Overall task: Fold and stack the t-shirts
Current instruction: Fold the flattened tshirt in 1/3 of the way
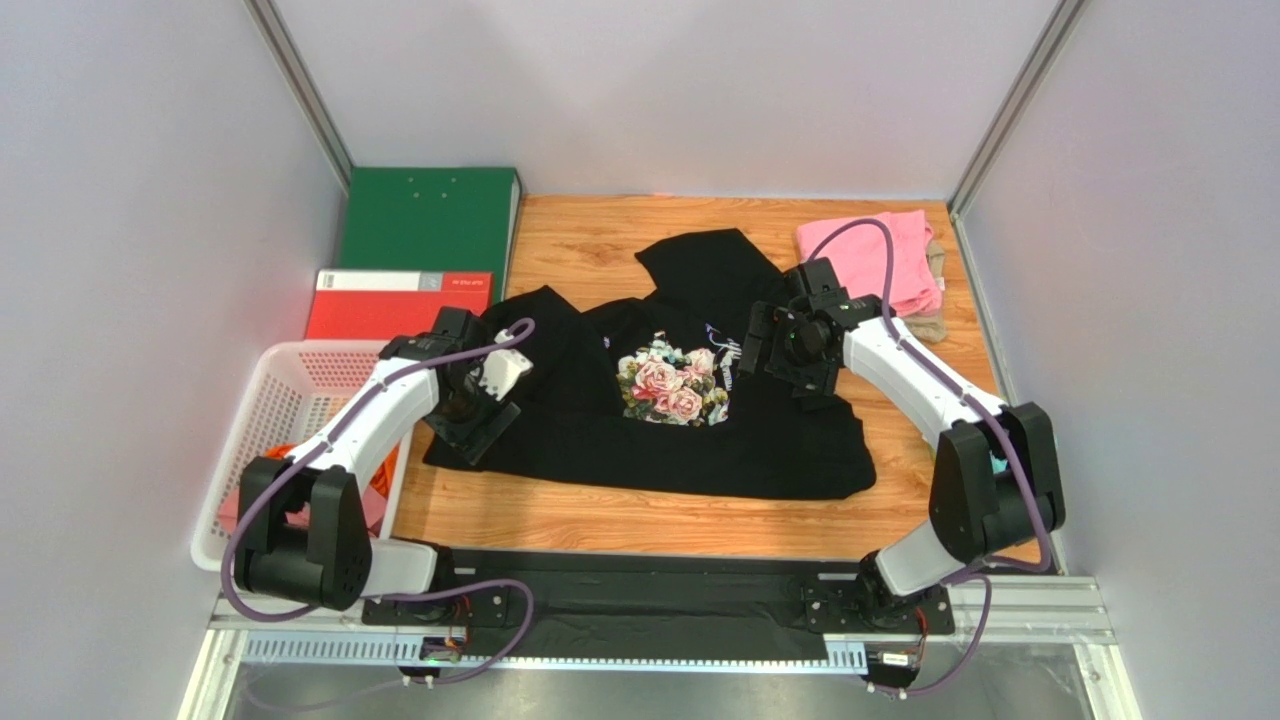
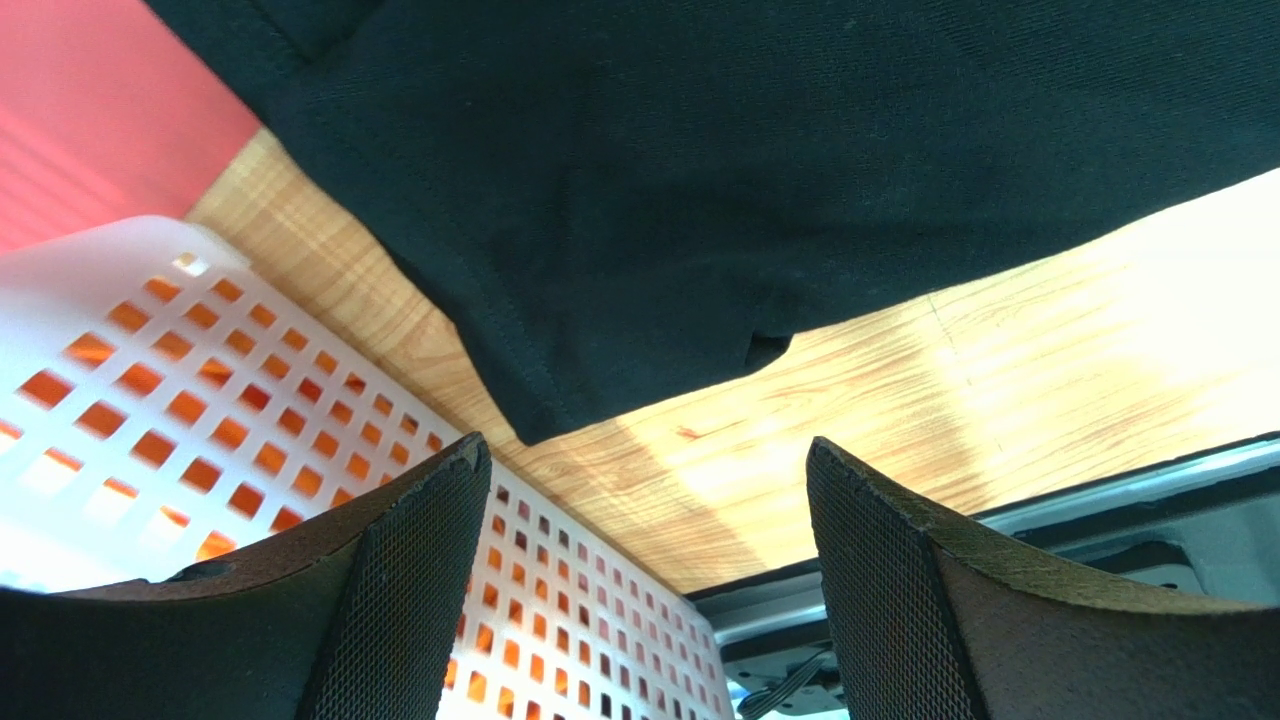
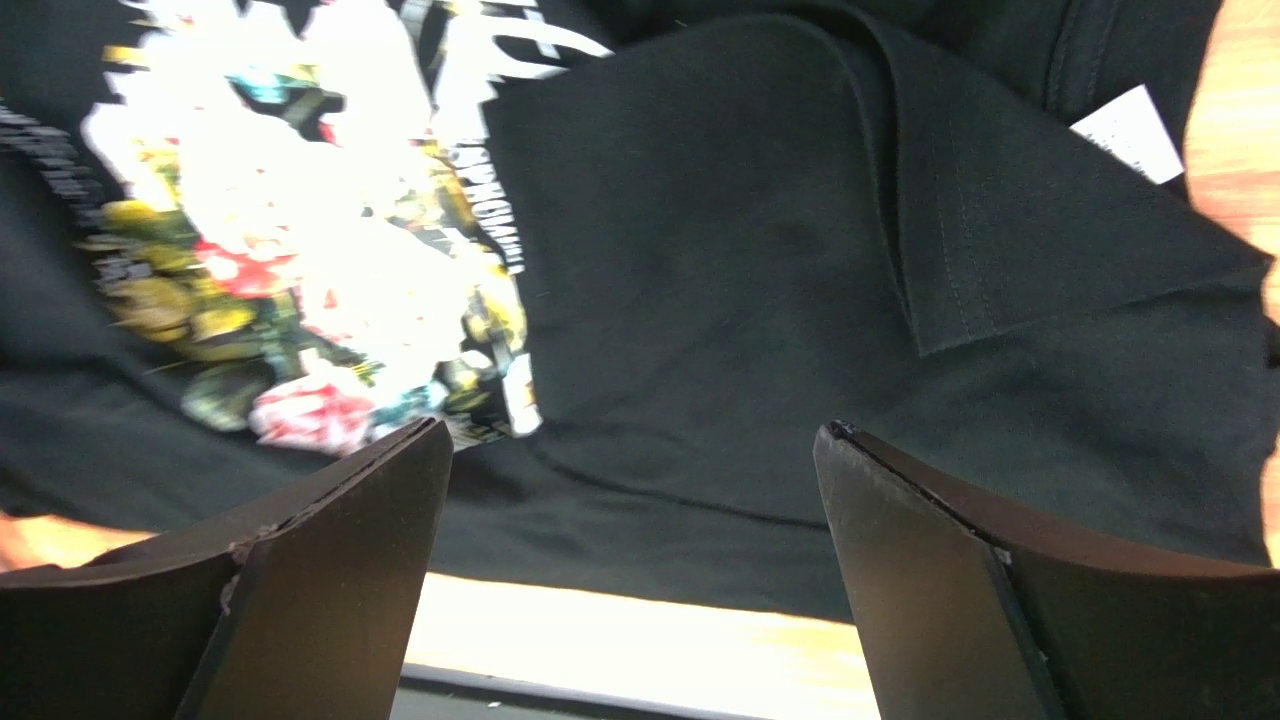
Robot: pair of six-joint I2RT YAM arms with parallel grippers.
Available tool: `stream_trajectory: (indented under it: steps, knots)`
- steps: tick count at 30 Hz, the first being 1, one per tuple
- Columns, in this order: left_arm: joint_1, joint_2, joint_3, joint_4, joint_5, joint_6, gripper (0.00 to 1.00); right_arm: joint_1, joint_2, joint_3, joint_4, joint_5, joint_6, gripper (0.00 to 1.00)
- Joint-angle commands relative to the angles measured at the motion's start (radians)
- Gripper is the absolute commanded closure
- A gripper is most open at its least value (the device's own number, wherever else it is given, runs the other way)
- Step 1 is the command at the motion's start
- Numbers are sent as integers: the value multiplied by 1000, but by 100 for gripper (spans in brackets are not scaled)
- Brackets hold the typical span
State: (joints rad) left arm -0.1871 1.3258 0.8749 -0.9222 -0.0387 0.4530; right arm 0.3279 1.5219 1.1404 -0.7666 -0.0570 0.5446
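1 black t-shirt [image 1: 601, 428] spread on table [image 1: 631, 518], left gripper [image 2: 646, 450] released above its edge, right gripper [image 3: 634, 432] released beside rose print [image 1: 673, 386]

- top view: bright, soft, even light from overhead, sharp everywhere. only faint shadows under the arms. the black shirt [image 1: 661, 435] in the middle is just a flat dark patch with barely any fold detail.
- left wrist view: the table [image 2: 1052, 330] wood blows out to glare at the right of the frame, and the basket [image 2: 150, 390] at lower left glows overexposed.
- right wrist view: the rose print [image 3: 286, 225] at upper left is washed out and smeary, and the wood at the right edge is clipped.
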Motion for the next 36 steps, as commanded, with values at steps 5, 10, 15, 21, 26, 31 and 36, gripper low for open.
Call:
stream_trajectory:
  steps: [5,10,15,21,26,31,36]
  knots:
    - [5,39,-4,40,-26,-5,17,-1,57,-37,131,23,12,0]
    - [5,44,-17,48,-23,-10,17,-7,87,-50,147,34,5,0]
    - [5,46,-19,52,-21,-13,17,-21,130,-65,165,37,2,0]
    - [-3,42,25,37,9,-28,17,-43,164,-85,196,42,-6,0]
    - [-14,93,58,37,14,-42,17,-76,181,-74,202,55,-15,0]
    - [-26,121,47,63,14,-50,17,-92,179,-42,184,86,-26,0]
    - [-26,113,12,85,16,-42,18,-124,184,33,145,117,-49,0]
